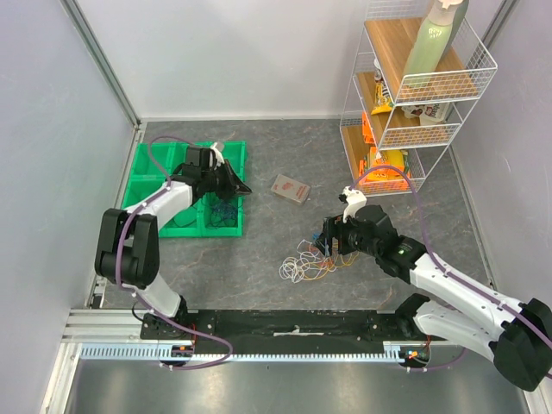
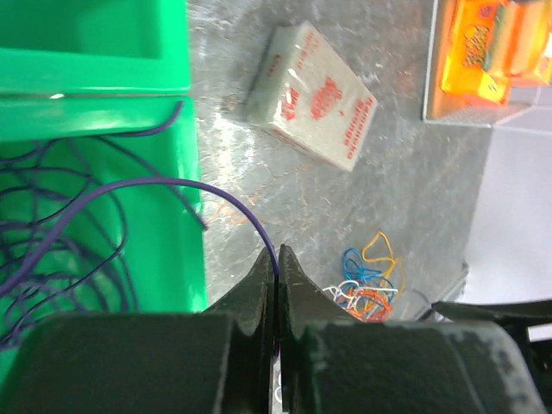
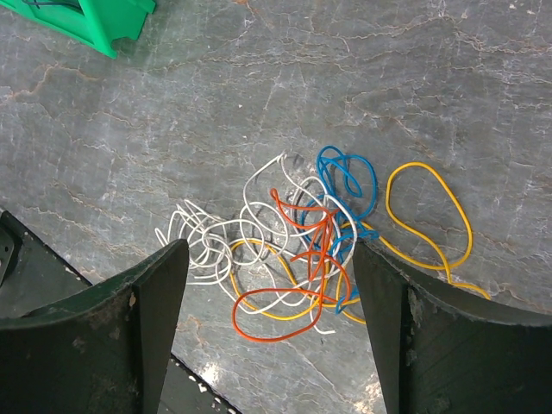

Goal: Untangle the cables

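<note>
A tangle of cables [image 1: 310, 263] in white, orange-red, blue and yellow lies on the grey table, also in the right wrist view [image 3: 310, 241] and the left wrist view [image 2: 366, 280]. My right gripper [image 1: 326, 244] hangs just above it, open and empty, with the jaws wide on either side of the bunch [image 3: 269, 250]. My left gripper [image 1: 233, 185] is at the right edge of the green tray [image 1: 164, 185], shut [image 2: 278, 252] on a dark purple cable [image 2: 172, 183]. That cable arcs back into the tray compartment, where more purple loops [image 2: 52, 259] lie.
A grey-and-red card pack [image 1: 290, 189] lies between the tray and the tangle, also in the left wrist view [image 2: 312, 97]. A white wire shelf rack [image 1: 414, 95] with snack packets and a bottle stands at the back right. The black rail [image 1: 293, 323] runs along the near edge.
</note>
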